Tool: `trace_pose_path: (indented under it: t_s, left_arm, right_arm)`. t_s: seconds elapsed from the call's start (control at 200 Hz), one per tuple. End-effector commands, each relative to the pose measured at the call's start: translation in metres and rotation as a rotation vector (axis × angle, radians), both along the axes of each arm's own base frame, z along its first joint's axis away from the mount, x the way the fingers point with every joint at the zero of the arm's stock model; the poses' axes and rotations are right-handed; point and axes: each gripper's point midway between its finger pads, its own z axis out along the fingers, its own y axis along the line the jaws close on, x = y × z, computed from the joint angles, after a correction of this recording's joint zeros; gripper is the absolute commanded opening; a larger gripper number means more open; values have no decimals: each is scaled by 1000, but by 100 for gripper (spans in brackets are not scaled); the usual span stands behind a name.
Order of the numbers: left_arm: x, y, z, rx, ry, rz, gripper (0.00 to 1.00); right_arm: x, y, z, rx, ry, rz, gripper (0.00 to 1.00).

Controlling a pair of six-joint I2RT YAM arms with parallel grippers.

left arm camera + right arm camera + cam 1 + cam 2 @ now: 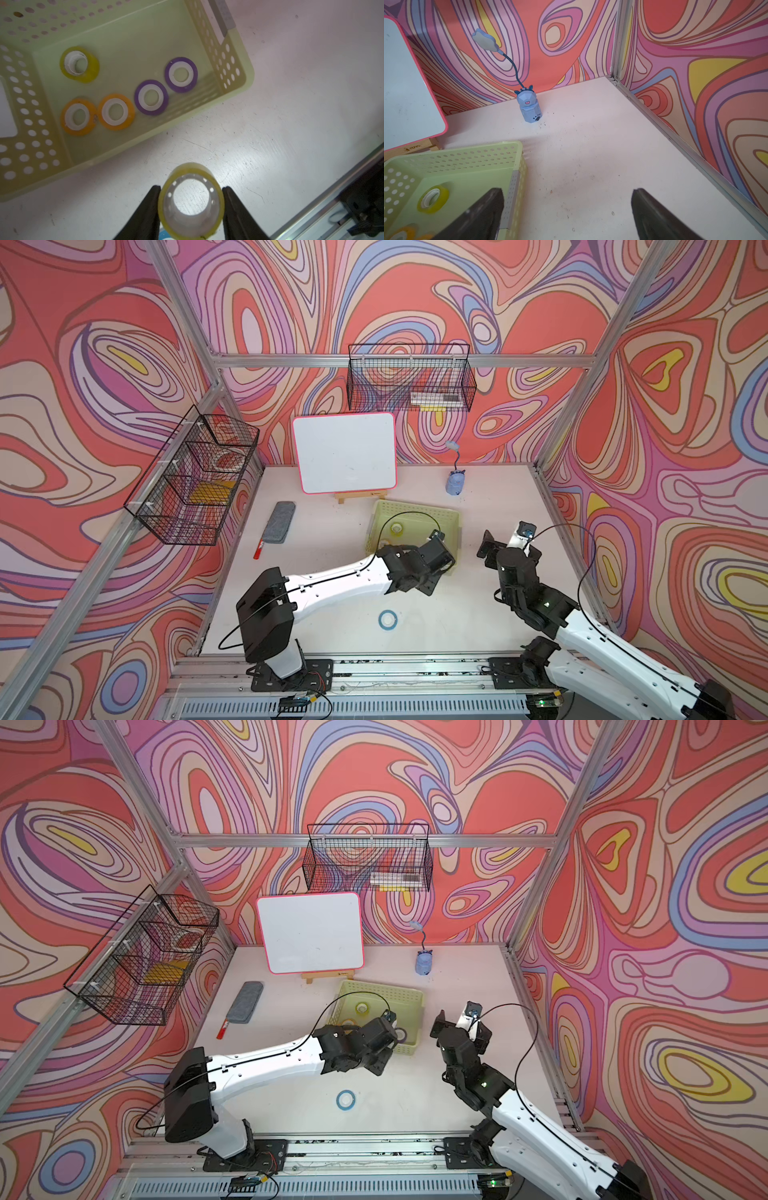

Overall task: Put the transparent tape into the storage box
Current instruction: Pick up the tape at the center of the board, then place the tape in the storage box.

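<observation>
Tape roll, transparent with a yellowish tint and a white core, is pinched between the left gripper's two black fingers, one pressing each side of its outer wall. Bare table shows through its core. Just ahead of those fingertips lies the storage box, its near wall between the held roll and the rolls already inside: two purple, two orange and one yellow. A blue ring of tape lies on the table well behind the left fingers, toward the arm bases.

The right gripper has its fingers spread wide with nothing between them. The box corner is just beside one finger, and a small blue lamp stands well ahead of the tips.
</observation>
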Motion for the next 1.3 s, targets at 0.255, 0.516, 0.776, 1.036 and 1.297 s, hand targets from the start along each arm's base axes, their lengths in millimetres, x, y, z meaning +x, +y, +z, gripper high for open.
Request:
trace_pose_path:
  t_s: [0.255, 0.516, 0.776, 1.036, 1.297]
  left_arm:
    - [85, 3, 11, -28, -63, 43, 48]
    - [135, -7, -14, -34, -40, 69, 48]
    - [164, -13, -49, -35, -9, 87, 48]
    - [175, -13, -80, 17, 8, 106, 48]
    - [181, -6, -104, 36, 38, 132, 48]
  right_arm:
    - [-3, -5, -2, 1, 0, -10, 98]
    - [-4, -4, -2, 4, -1, -5, 98]
    - [-3, -4, -2, 3, -2, -3, 98]
    - [-3, -3, -3, 0, 3, -2, 98]
    - [-2, -3, -3, 0, 3, -1, 98]
